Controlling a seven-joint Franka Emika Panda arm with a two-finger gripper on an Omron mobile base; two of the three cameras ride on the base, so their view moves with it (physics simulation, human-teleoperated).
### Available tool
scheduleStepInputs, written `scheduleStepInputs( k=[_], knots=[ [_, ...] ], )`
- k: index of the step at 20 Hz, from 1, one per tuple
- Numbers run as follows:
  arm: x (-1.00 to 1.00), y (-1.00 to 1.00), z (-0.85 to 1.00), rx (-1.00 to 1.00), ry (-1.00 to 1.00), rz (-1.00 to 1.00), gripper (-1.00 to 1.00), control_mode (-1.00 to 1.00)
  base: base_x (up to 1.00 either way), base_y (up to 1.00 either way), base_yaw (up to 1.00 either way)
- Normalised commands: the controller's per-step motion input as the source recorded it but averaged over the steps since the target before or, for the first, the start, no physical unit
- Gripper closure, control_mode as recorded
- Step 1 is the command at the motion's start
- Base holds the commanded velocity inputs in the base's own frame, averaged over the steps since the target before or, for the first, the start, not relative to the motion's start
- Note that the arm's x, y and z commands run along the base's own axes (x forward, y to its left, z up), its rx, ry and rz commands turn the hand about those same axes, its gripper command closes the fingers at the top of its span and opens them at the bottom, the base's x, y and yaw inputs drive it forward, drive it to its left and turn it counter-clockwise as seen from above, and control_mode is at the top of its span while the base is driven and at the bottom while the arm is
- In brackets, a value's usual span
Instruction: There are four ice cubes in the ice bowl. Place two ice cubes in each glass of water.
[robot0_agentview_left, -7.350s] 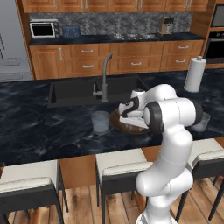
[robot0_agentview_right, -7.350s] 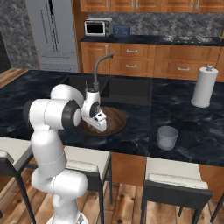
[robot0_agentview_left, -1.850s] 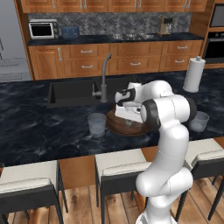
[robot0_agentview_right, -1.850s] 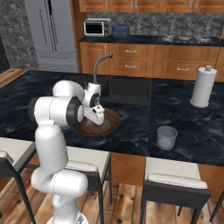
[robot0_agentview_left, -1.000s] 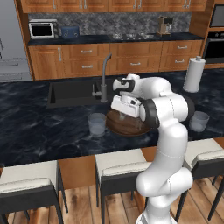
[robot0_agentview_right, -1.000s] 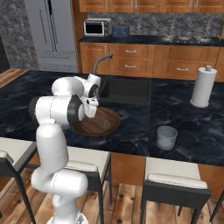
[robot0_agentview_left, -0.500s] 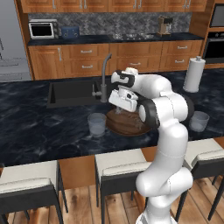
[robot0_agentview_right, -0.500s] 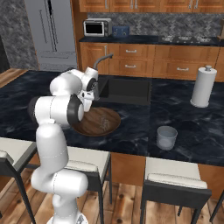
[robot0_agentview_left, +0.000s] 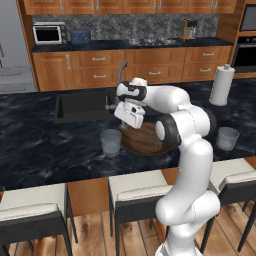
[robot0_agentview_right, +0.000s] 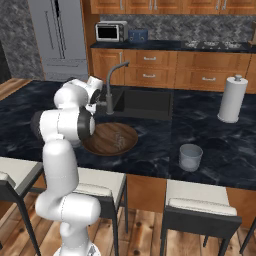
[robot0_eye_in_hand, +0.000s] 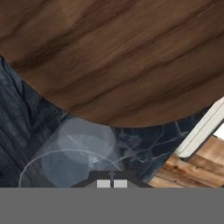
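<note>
Now gripper (robot0_eye_in_hand: 111, 183) pressed together, any cube between tips too small to tell; hovers short of left glass of water (robot0_agentview_left: 110, 142), over ice bowl's left edge; drop lies further left.

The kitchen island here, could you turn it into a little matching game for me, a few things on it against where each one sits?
Things:
1. ice bowl
2. paper-towel roll
3. glass of water
4. gripper

Places:
a. standing at the far right of the island
b. just left of the wooden bowl
c. hanging above the wooden bowl's left edge
d. between the two glasses

Pairs: 1-d, 2-a, 3-b, 4-c
</note>
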Motion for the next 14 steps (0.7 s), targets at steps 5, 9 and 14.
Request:
scheduleStepInputs(
  k=[5,9,14],
  knots=[
    [0.33,0.25,0.0,0.0,0.0,-0.08,1.0,-1.0,0.0,0.0,0.0],
    [0.3,0.25,0.0,0.0,0.0,-0.07,1.0,-1.0,0.0,0.0,0.0],
    [0.28,0.25,-0.03,0.0,0.0,-0.05,1.0,-1.0,0.0,0.0,0.0]
  ],
)
